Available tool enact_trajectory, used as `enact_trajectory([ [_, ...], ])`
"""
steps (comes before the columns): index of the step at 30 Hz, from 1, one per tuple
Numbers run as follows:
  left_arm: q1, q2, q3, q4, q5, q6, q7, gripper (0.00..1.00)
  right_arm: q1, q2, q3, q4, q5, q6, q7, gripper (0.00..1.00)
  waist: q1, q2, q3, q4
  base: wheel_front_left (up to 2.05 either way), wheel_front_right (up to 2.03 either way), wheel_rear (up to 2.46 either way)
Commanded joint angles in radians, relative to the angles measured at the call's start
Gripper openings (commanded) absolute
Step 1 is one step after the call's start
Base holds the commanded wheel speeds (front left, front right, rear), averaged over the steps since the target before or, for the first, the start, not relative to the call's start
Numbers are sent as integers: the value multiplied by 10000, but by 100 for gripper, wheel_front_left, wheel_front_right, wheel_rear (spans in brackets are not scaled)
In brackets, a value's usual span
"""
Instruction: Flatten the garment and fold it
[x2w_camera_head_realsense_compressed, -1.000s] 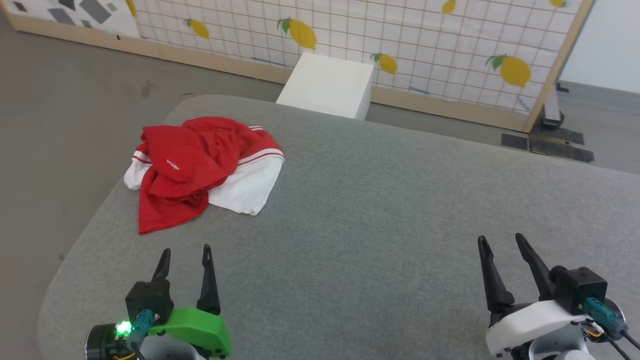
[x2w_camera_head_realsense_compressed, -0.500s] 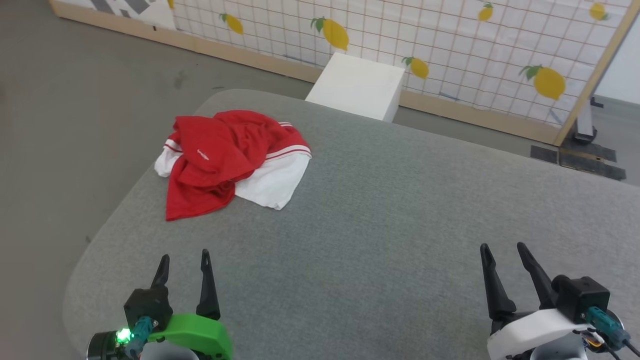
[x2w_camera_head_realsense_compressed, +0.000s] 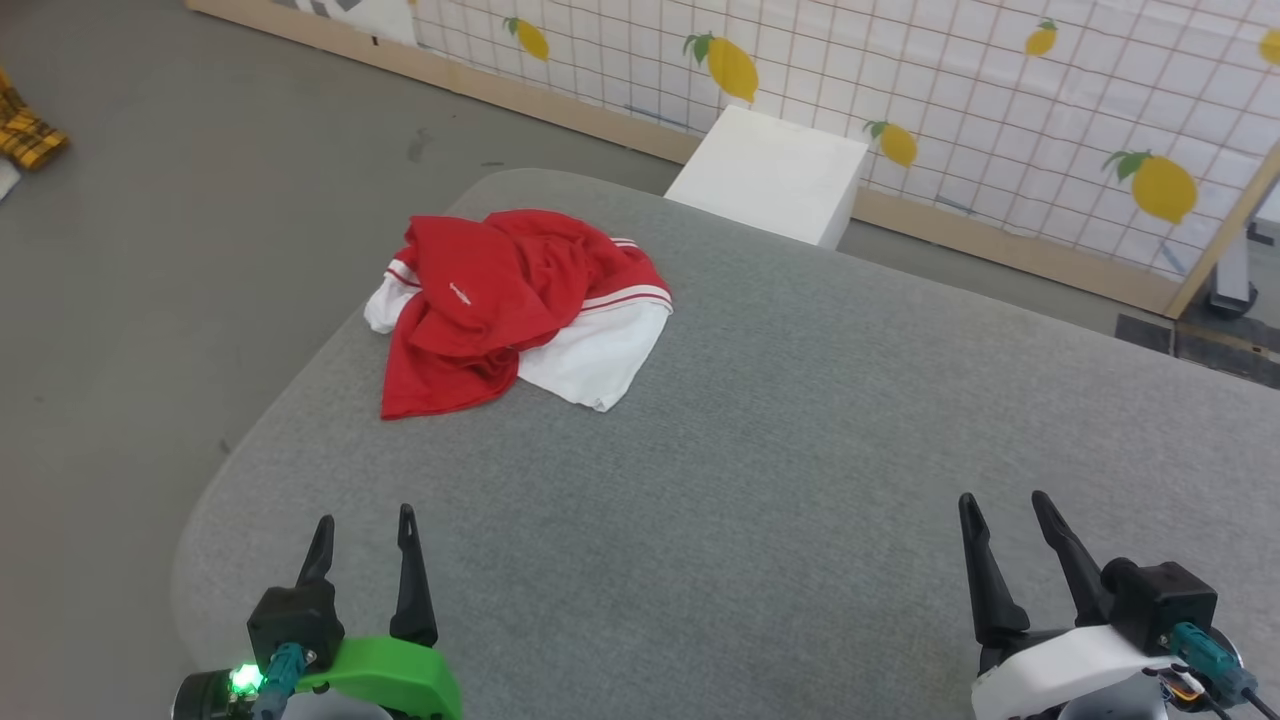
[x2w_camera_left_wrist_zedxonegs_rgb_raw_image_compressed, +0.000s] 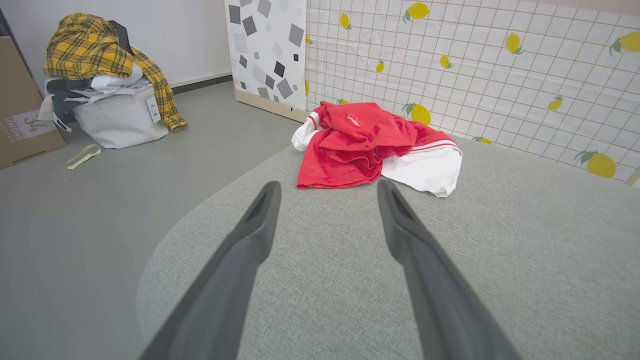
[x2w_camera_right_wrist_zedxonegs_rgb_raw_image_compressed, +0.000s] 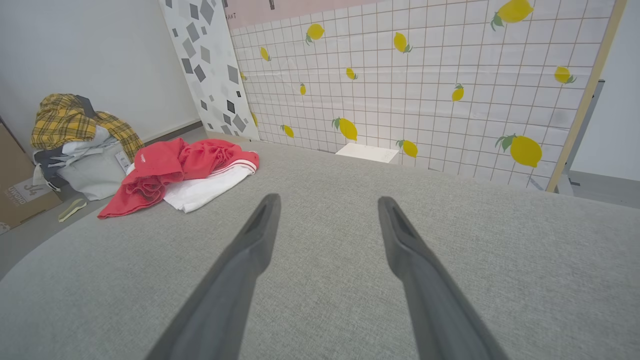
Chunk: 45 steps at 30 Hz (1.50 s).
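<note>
Across the last second the whole head view has slid sideways, so the head camera has turned. The garment (x2w_camera_head_realsense_compressed: 515, 305) has not moved; it now sits nearer the middle of the view, with more floor (x2w_camera_head_realsense_compressed: 200, 200) showing beyond it. Both arms have kept their places low in the frame. The left gripper (x2w_camera_head_realsense_compressed: 365, 515) is on the near side of the garment and well apart from it. The right gripper (x2w_camera_head_realsense_compressed: 1002, 497) is farther off, to the garment's right. Both have their jaws spread wide and hold nothing. My read is that the robot is lining up on the garment and no flattening has begun.

The garment is a rumpled red heap with a white sleeve spilling out on its right. It lies on the grey fabric-covered table (x2w_camera_head_realsense_compressed: 760, 480), close to the table's rounded far-left corner. Behind the garment stands a white box (x2w_camera_head_realsense_compressed: 775, 172) on the floor, against a lemon-print grid panel (x2w_camera_head_realsense_compressed: 1000, 90). To the garment's left, across the floor, a yellow plaid cloth (x2w_camera_left_wrist_zedxonegs_rgb_raw_image_compressed: 95, 45) is draped over a white bag (x2w_camera_left_wrist_zedxonegs_rgb_raw_image_compressed: 117, 117) beside a cardboard box (x2w_camera_left_wrist_zedxonegs_rgb_raw_image_compressed: 20, 120).
</note>
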Motion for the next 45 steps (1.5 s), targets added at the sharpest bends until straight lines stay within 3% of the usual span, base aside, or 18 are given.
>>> enact_trajectory([
  [1, 208, 86, -26, 36, -70, 118, -106, 100, 159, 14, 13, 70, 87, -12, -110, 100, 0, 0, -6, 116, 0, 0, 0],
  [24, 489, 211, -262, 105, -391, 515, -580, 100, 305, 18, 91, 453, 407, -15, -586, 100, 0, 0, -221, 1089, 0, 0, 0],
  [45, 441, 377, -364, -33, -490, 641, -571, 100, 171, 19, 75, 439, 361, -15, -598, 100, 0, 0, -130, 1038, 0, 0, 0],
])
